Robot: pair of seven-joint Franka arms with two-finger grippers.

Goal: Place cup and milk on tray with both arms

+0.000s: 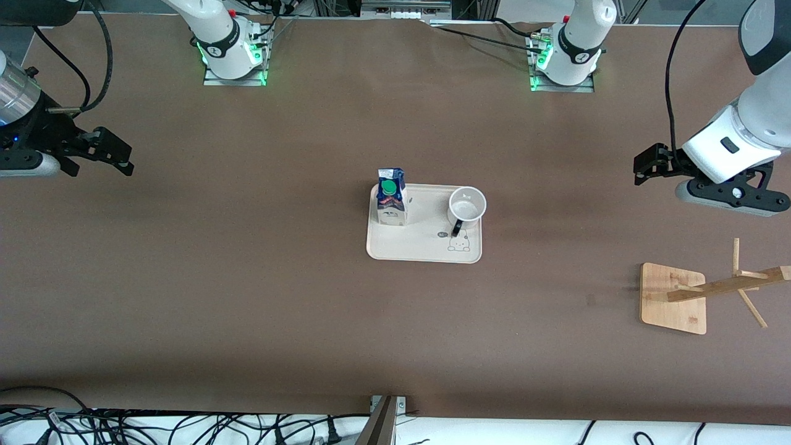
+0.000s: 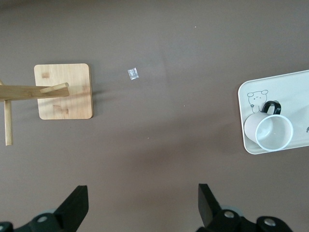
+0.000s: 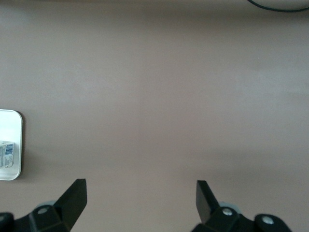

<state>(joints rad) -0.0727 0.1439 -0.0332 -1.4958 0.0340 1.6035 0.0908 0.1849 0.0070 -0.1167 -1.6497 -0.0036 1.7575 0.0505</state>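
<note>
task looks done — nothing left to place

milk (image 1: 391,198) and cup (image 1: 466,206) stand on the tray (image 1: 420,250); left gripper (image 1: 646,168) and right gripper (image 1: 114,154) hang spread, empty, over bare table ends.

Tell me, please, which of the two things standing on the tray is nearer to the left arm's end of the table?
The cup. It stands on the tray toward the left arm's end, its black handle facing the front camera; the milk stands toward the right arm's end.
</note>
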